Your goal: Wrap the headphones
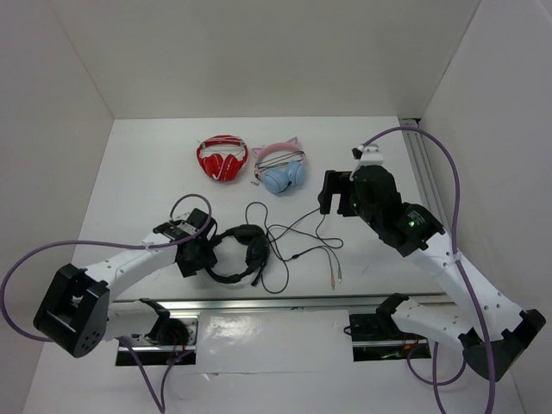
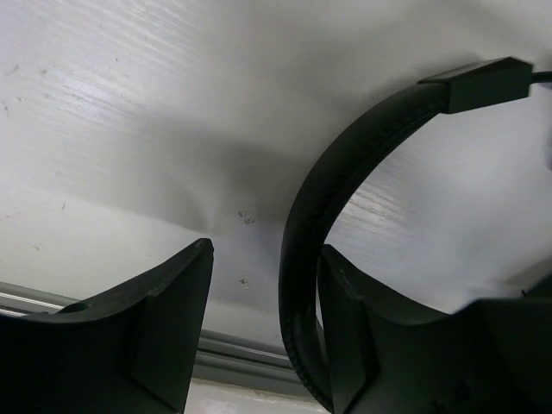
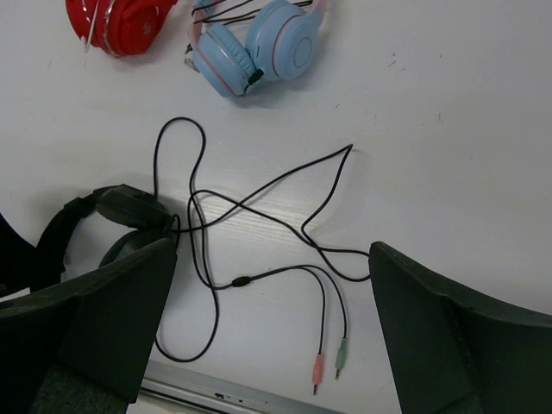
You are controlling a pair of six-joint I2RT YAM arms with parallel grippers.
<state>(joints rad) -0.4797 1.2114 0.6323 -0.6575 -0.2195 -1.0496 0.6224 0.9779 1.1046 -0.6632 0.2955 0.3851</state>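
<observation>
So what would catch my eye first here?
Probably the black headphones, front and centre, their headband between the open fingers of the left gripper, with a thin cable sprawled loosely to their right, ending in pink and green plugs. Behind them lie a red pair and a light-blue cat-ear pair, side by side.

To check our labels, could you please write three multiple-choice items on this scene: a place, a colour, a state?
1. Where do the red headphones lie?
A. Beside the light-blue cat-ear headphones, beyond the black headphones.
B. Stacked on the black headphones.
C. In a gripper.
2. What colours are the cable plugs?
A. Both black.
B. Pink and green.
C. Blue and yellow.
3. How is the right gripper?
A. Shut on a plug.
B. Shut on an earcup.
C. Open, empty.
Key: 1 A, overhead view shows them side by side; 2 B, seen from the right wrist; 3 C, fingers wide apart, gripping nothing.
</observation>
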